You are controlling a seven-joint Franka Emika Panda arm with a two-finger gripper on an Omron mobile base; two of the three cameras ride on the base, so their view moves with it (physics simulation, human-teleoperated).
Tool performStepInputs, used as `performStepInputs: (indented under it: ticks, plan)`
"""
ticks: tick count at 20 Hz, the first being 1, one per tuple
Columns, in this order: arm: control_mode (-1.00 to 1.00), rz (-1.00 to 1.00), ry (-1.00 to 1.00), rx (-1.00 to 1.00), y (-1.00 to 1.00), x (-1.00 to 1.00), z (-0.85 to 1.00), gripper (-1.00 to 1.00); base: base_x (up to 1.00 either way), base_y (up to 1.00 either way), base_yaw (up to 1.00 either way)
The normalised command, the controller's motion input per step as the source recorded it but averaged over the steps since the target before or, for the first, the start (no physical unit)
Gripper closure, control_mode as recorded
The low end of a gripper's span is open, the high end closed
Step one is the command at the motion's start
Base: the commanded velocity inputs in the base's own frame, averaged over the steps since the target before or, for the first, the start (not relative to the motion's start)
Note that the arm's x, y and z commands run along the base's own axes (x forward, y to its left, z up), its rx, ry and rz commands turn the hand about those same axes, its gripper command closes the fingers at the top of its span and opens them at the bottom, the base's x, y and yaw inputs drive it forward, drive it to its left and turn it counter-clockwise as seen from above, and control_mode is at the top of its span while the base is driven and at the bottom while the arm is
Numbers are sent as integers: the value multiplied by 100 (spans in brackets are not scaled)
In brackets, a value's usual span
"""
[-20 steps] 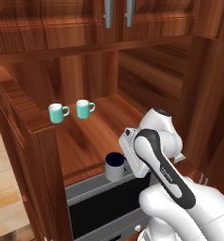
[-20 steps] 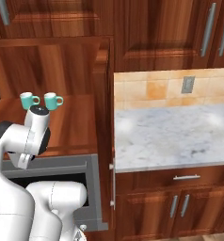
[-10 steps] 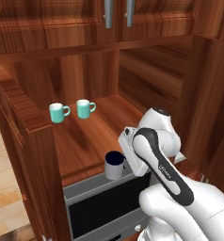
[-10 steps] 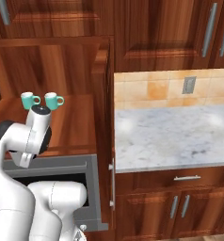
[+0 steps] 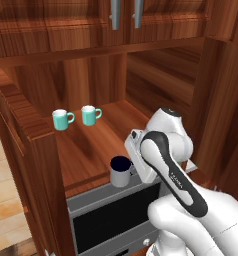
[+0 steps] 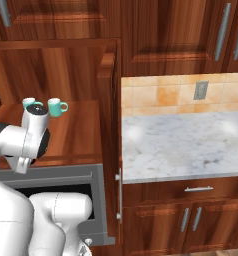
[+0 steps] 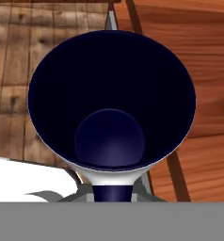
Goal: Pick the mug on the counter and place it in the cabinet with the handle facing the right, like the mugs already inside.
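The grey mug (image 5: pixel 121 171) with its dark navy inside stands upright at the front edge of the cabinet's wooden shelf (image 5: pixel 93 145); whether it touches the wood I cannot tell. My gripper (image 5: pixel 134 169) is shut on it from the right side, its fingers hidden behind my hand. In the hand view I look straight down into the mug (image 7: pixel 111 99), and its dark handle (image 7: pixel 112 192) points toward my hand at the bottom. The marble counter (image 6: pixel 191 145) lies to the right of the cabinet.
Two teal mugs (image 5: pixel 62 119) (image 5: pixel 91 115) stand at the back left of the shelf, handles to the right. The cabinet's open door (image 6: pixel 110 90) juts out between shelf and counter. A dark grey-framed appliance (image 5: pixel 111 220) sits under the shelf. Upper cabinets with silver handles (image 5: pixel 125 12) hang above.
The arm has crept slightly upward with the mug still in its grip; nothing else has shifted.
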Motion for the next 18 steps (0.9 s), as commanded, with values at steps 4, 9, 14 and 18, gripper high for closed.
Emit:
performStepInputs:
  ticks: [4,9,14,18]
  plan:
    - [-100,-7,-4,11,13,14,16,100,0,0,0]
    - [-100,-17,-7,18,15,23,0,100,0,0,0]
    - [-100,-14,-2,-2,25,26,2,100,0,0,0]
    - [-100,-1,-4,-10,15,22,3,100,0,0,0]
